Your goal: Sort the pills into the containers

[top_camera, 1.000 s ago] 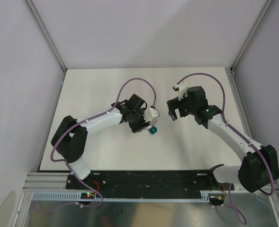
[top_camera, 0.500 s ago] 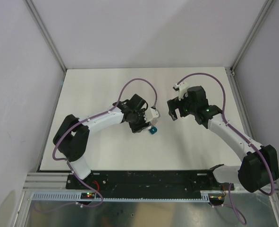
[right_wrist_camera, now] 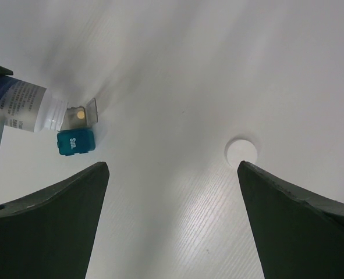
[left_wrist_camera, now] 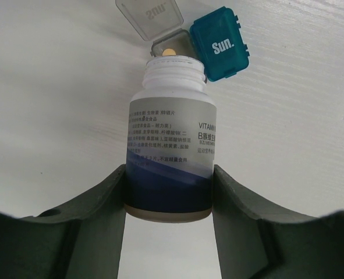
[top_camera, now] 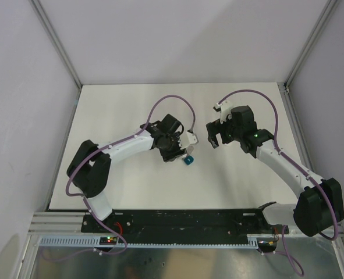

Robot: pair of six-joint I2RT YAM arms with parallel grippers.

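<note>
My left gripper (left_wrist_camera: 169,186) is shut on a white pill bottle (left_wrist_camera: 170,145) with a blue label, gripping its base. The bottle has no cap and is tipped, its mouth right at the containers. These are a joined pair: the grey compartment (left_wrist_camera: 172,45) has its clear lid (left_wrist_camera: 150,17) up and holds one yellowish pill (left_wrist_camera: 169,52); the teal one (left_wrist_camera: 219,43), marked "Sun.", is closed. From above, the containers (top_camera: 188,161) sit just right of the left gripper (top_camera: 174,150). My right gripper (top_camera: 213,135) hovers open and empty to the right, its wrist view showing the teal compartment (right_wrist_camera: 75,142) and pill (right_wrist_camera: 80,115).
A round white cap (right_wrist_camera: 241,152) lies flat on the white table (top_camera: 131,110), under the right gripper's right finger in that wrist view. Grey walls and metal posts enclose the table on three sides.
The left gripper with the bottle has barely moved. The right arm has not moved.
</note>
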